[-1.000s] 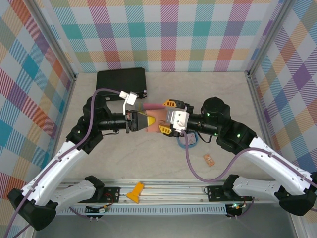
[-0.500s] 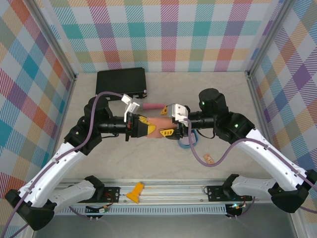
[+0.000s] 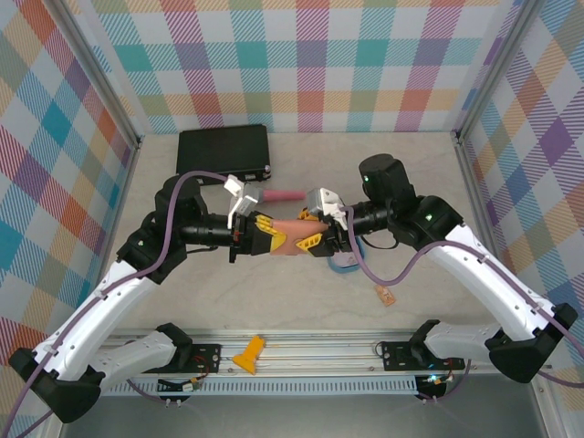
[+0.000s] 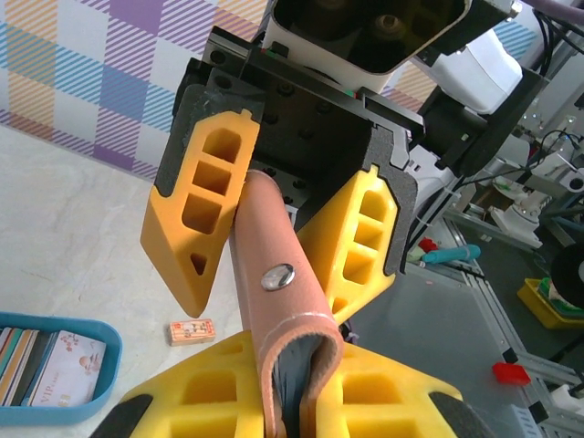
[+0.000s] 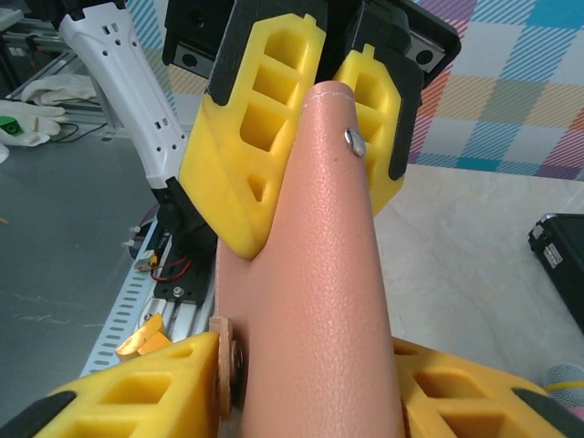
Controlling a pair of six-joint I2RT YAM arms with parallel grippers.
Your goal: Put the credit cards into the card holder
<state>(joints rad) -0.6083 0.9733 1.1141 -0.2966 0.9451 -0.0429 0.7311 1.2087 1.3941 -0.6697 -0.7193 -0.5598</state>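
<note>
Left wrist: seemingly cards (image 4: 46, 360) in tray (image 4: 64, 408)

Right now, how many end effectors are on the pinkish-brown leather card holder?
2. The left end effector clamps the card holder at its left end; the right end effector straddles the right end, grip unclear.

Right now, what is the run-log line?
left jaws: shut on card holder | right jaws: around it, grip unclear | cards: in blue tray

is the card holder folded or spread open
Folded: the card holder has its leather flaps bent together in the left wrist view, with a narrow grey slit between them.
</note>
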